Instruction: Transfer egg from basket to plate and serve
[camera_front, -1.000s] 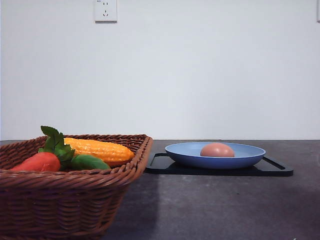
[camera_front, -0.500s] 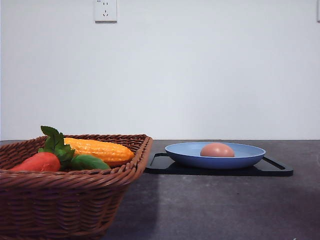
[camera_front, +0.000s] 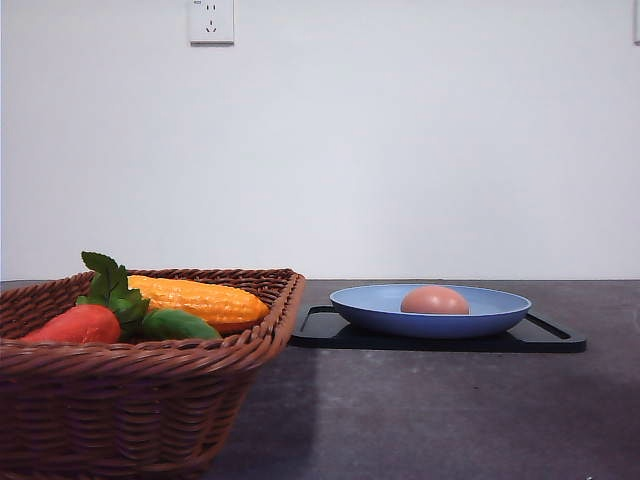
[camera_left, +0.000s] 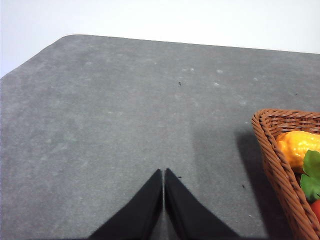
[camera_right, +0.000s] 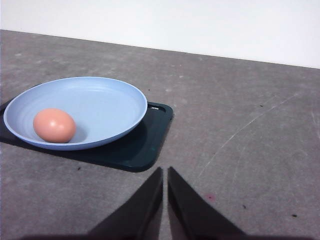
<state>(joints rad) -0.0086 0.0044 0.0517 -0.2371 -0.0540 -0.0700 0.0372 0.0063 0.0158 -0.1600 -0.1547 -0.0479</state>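
The egg (camera_front: 434, 300) lies in the light-blue plate (camera_front: 370, 305), which sits on a black tray (camera_front: 545, 337) on the grey desk (camera_front: 420, 410). The right claw (camera_right: 165, 172), its tips pressed together and holding nothing, hangs over bare desk just short of the tray's near corner, the egg well beyond it. The left claw (camera_left: 163, 174), likewise pressed together, hangs above the desk beside the wicker basket (camera_front: 130, 400), where a corn cob (camera_front: 200, 300) and a red vegetable (camera_front: 78, 323) lie.
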